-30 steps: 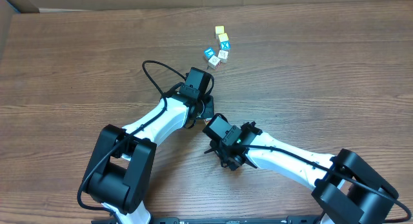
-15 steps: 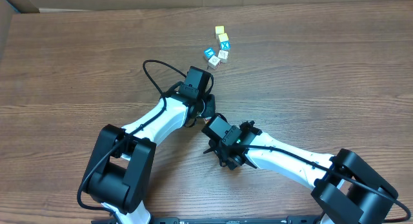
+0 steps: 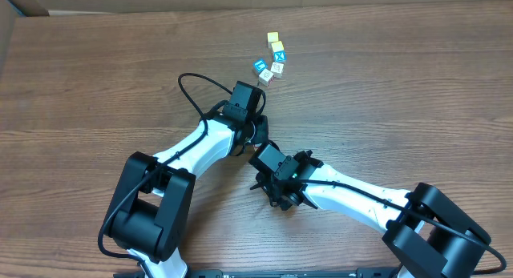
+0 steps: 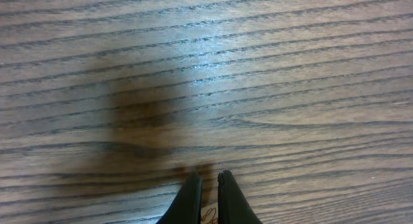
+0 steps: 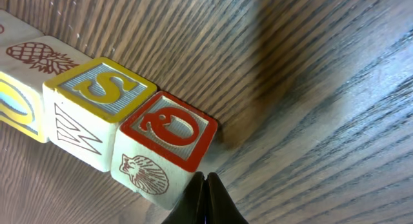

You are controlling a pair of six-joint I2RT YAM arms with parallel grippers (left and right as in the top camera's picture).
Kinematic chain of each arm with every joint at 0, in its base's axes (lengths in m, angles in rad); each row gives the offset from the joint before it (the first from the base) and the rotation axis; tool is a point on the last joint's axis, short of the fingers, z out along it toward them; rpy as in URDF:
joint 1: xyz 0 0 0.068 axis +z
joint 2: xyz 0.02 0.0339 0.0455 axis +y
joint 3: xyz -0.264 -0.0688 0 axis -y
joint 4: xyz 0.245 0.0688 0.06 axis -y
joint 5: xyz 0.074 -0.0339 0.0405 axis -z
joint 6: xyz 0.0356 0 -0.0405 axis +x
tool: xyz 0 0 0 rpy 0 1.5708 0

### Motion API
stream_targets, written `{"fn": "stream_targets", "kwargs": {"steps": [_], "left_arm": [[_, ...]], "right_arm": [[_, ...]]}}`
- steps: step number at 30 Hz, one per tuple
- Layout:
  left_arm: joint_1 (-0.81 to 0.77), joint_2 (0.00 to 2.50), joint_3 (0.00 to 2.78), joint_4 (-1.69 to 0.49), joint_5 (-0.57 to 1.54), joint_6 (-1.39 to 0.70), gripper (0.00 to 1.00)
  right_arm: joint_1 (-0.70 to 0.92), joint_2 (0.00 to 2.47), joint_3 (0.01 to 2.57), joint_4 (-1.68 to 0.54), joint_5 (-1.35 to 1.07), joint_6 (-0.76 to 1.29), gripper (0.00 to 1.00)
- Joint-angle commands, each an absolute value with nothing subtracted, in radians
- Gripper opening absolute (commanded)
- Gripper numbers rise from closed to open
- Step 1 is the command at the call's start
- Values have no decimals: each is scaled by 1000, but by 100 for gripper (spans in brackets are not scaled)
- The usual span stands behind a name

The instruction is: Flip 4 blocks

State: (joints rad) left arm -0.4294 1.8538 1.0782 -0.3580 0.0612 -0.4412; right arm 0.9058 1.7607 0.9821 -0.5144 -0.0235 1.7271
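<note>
A brown wood-grain table [image 3: 401,86] fills the overhead view. A cluster of small blocks [image 3: 276,68] sits toward its far side, and both arms bend in toward the middle.

In the left wrist view, the left gripper [image 4: 206,182] is clenched above bare wood, with only a sliver between its tips.

In the right wrist view, the right gripper [image 5: 205,182] is pinched together and grasps nothing. The red block [image 5: 166,143], with a Q on top and a shell on its side, stands right at the tips, slightly to their left. It touches a yellow block [image 5: 97,111] further left.
</note>
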Motion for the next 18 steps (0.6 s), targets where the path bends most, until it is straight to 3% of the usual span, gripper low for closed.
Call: {"fn": "stream_targets", "kwargs": {"steps": [1,18], "left_arm": [[-426,1879,1097,-351,80,-426,4],[-426,1885,1097,-325,79,-430,4]], "right_arm": [[910,1768,987,-504,-25,1728,4],[934,1768,987,-465,-39,1728,4]]}}
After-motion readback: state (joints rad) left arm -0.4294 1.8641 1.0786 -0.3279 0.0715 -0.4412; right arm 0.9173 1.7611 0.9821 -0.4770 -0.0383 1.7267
